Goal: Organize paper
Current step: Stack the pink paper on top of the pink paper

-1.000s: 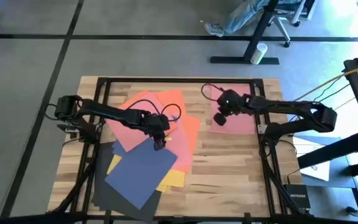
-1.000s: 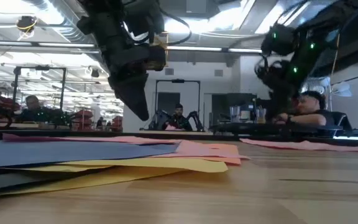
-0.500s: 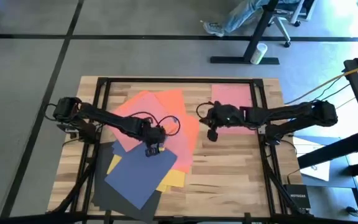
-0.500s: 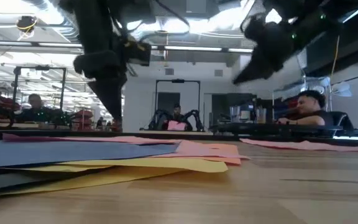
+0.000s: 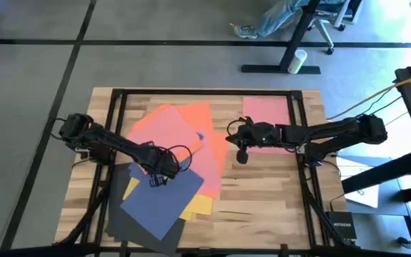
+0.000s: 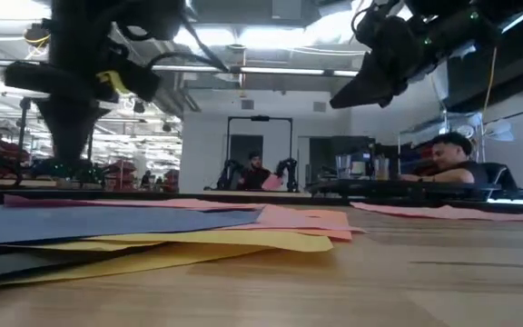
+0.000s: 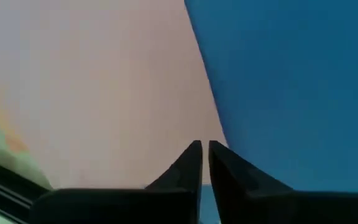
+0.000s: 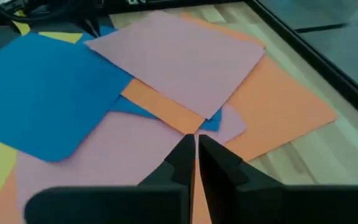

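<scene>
Paper [image 5: 173, 168] lies in a loose, overlapping heap on the left half of the wooden table [image 5: 262, 193], with one more pink sheet [image 5: 266, 121] lying apart at the far right corner. The left gripper [image 5: 157, 180] hangs low over the heap, right at the line where a pink sheet [image 7: 104, 81] meets the navy blue sheet [image 7: 291, 74]; in its wrist view the two dark fingers [image 7: 188, 165] stand almost together with only a thin slit between them, and nothing is held. The right gripper [image 5: 241, 153] hovers above bare wood just beside the heap's right edge, near the separate pink sheet; its fingers [image 8: 182, 158] are likewise pressed nearly together and empty, pointing toward the heap.

Outward from the grippers, the heap fans out: a pink sheet [image 8: 179, 59] lies uppermost at the far side over an orange sheet [image 8: 278, 112], the navy blue sheet [image 5: 164, 200] covers the near part, yellow edges [image 5: 198, 205] peek from beneath it, and a dark grey-black sheet [image 5: 123, 221] lies lowest at the near left corner. In the low view, people [image 6: 448, 154] sit in the room behind the table.
</scene>
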Motion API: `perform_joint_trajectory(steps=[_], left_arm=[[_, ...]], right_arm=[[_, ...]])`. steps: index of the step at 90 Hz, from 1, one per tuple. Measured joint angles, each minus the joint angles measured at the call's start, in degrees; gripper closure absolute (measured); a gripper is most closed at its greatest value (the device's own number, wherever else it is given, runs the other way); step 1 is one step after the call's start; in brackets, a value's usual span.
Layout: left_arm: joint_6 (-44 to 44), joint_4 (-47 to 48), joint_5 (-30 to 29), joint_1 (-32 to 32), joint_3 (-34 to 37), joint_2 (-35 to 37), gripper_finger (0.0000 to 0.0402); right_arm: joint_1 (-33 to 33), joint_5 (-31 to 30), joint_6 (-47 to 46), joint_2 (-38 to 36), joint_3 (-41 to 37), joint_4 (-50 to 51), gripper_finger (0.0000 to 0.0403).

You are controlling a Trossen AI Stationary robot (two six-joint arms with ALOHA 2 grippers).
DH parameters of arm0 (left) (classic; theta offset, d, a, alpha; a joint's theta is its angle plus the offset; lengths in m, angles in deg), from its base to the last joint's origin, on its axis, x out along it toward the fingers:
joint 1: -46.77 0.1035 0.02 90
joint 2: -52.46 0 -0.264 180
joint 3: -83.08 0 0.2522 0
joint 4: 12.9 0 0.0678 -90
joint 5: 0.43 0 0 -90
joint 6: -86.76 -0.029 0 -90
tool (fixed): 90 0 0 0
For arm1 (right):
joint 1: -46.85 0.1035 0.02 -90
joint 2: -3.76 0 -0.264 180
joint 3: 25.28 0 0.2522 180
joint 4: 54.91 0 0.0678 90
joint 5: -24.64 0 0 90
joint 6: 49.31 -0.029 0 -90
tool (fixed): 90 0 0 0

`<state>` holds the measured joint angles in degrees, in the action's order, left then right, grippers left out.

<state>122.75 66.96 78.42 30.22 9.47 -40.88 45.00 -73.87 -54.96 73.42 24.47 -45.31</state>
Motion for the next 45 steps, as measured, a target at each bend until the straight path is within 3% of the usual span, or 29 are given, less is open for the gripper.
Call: perform_joint_trajectory(steps=[45], left_arm=[[6.03, -6.40, 4.56, -4.34, 5.26, -0.35, 0.0272]], right_arm=[[-0.02, -0.02, 0.00, 0.00, 0.00, 0.03, 0.0393]])
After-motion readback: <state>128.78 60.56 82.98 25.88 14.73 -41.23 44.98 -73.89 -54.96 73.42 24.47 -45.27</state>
